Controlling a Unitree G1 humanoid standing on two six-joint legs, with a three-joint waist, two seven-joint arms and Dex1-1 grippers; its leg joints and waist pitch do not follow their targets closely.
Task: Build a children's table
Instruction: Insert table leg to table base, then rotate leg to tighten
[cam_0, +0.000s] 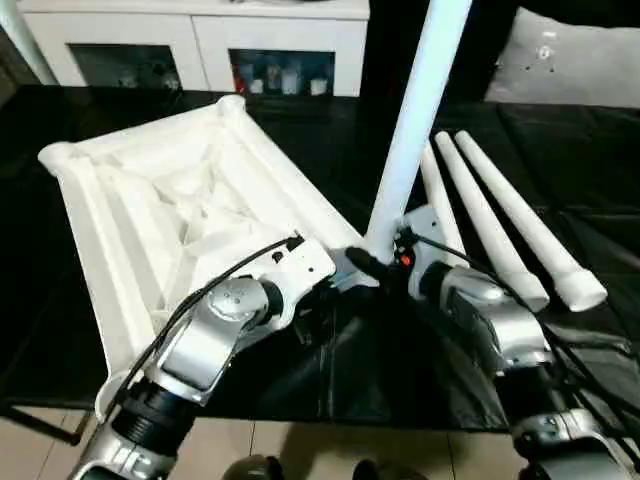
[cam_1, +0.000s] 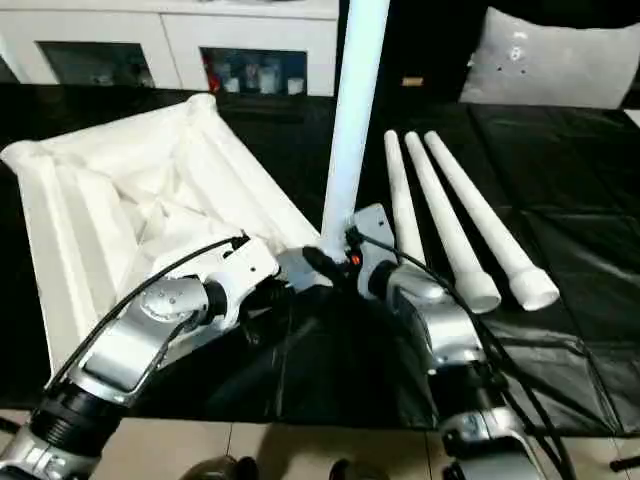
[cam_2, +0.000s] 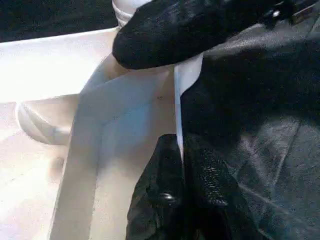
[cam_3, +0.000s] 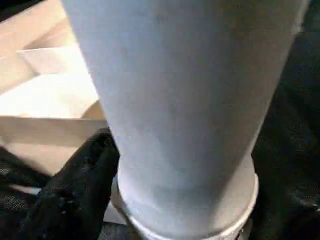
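The white plastic table top (cam_0: 170, 210) is seen lying upside down on a black sheet (cam_0: 330, 370), its ribbed, cross-braced underside facing up and round sockets visible at its corners. The left gripper (cam_2: 182, 170) is pressed shut on the thin edge of the top's side wall at the near corner, one black finger on each face of that wall, as the left wrist view shows. Just beside it, at that same corner, an upright leg (cam_0: 415, 120) is stood with its wide end down by the corner socket. The right gripper (cam_0: 375, 268) is placed at the foot of this leg; one black finger (cam_3: 75, 190) is seen lying against the leg's base, but how wide the jaws stand, and whether the leg is truly gripped, cannot be told. In the left wrist view a black finger of the other gripper is seen across the top of the corner. Beyond the right gripper and off to its outer side, three more tapered white legs (cam_0: 500, 225) are laid side by side on the sheet, close together. Well beyond both grippers a white cabinet (cam_0: 200, 40) with shelves is seen, and a grey pillow (cam_0: 570, 60) far off to the right.
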